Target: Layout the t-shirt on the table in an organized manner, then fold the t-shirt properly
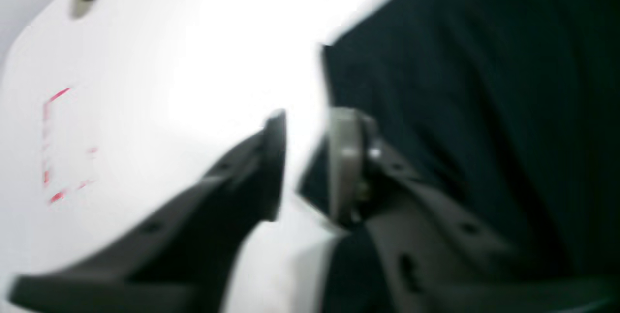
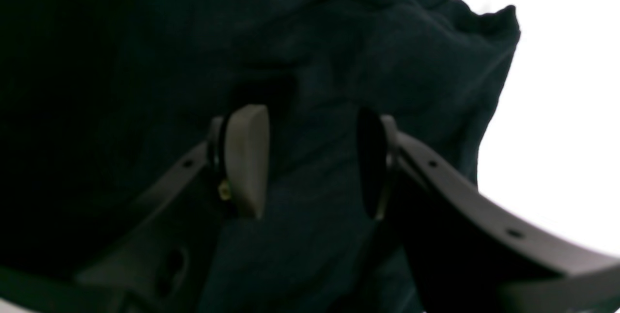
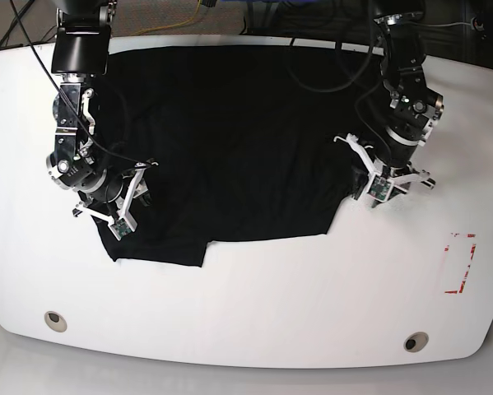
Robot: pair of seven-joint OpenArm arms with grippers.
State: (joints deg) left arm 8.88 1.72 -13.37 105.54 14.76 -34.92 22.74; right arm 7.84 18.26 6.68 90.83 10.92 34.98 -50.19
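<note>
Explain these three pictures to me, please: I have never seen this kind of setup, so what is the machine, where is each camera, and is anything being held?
Two robot arms work over a white table. One picture looks down from above; the other two come from cameras on each wrist. A black t-shirt lies spread out. The left gripper sits at the shirt's edge, fingers slightly apart, nothing clearly pinched. The right gripper hovers open over the cloth. A red outline mark and two round metal inserts show on the table.

A plain black t-shirt lies on a glossy white tabletop bearing a red rectangular outline mark.
</note>
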